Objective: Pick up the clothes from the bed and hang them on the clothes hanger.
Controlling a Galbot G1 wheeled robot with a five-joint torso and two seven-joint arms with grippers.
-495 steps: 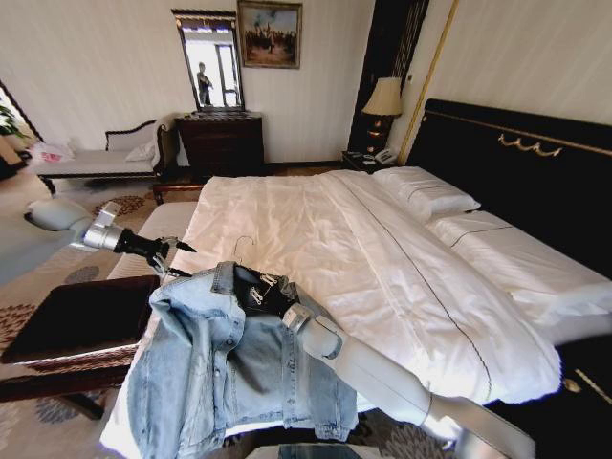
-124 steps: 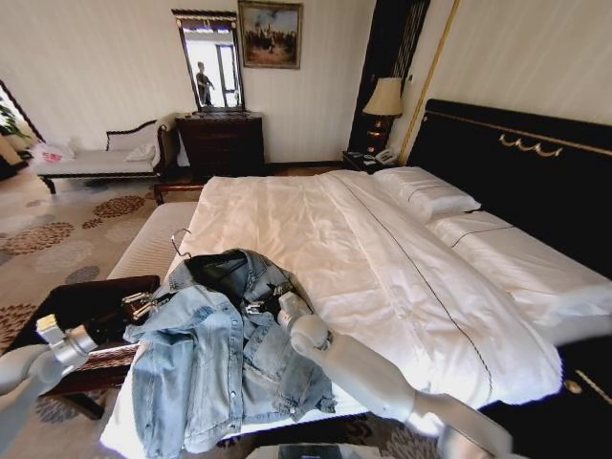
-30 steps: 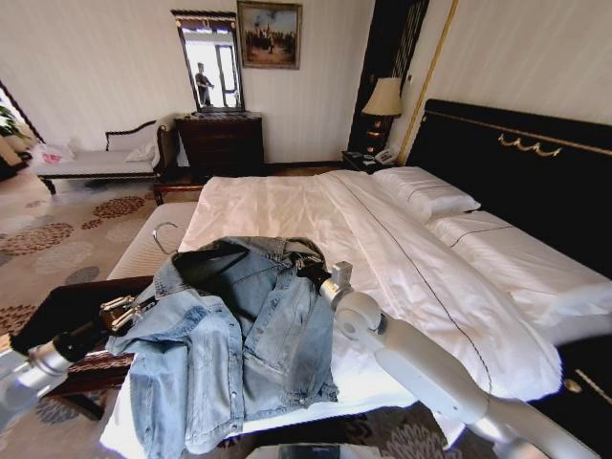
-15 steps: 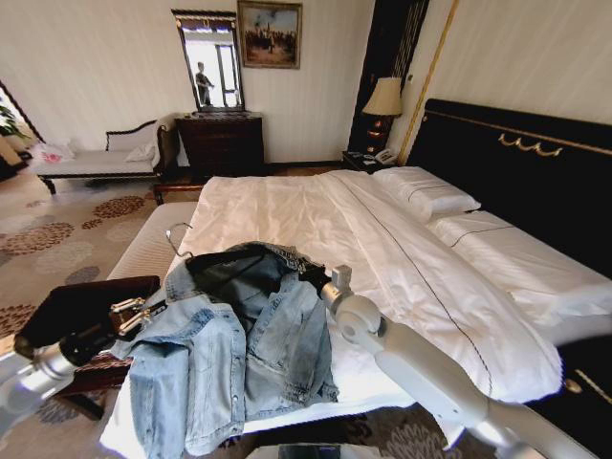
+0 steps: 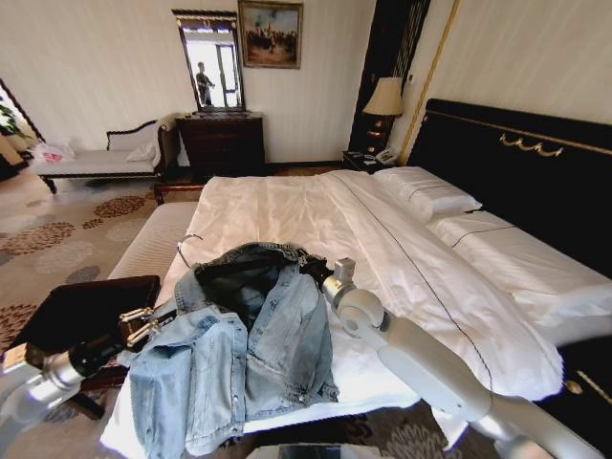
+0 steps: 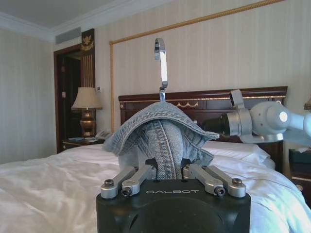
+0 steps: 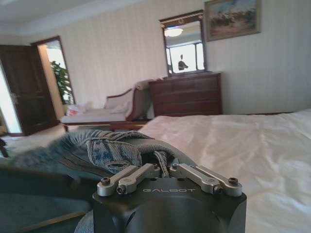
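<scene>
Jacket (image 5: 244, 344): light blue denim, draped over the near corner of the bed (image 5: 316, 210), lower part hanging down the bed's front edge; collar end raised between the two claws.
Hanger (image 5: 187, 245): inside the jacket; silver hook sticks out of the collar, upright in the left wrist view.
Left claw (image 5: 143, 325): at the jacket's left shoulder, closed on the denim.
Right claw (image 5: 311, 270): at the jacket's right shoulder, clamped on a fold of denim.
Bench (image 5: 81, 306): dark-topped, beside the bed, under the left arm.
</scene>
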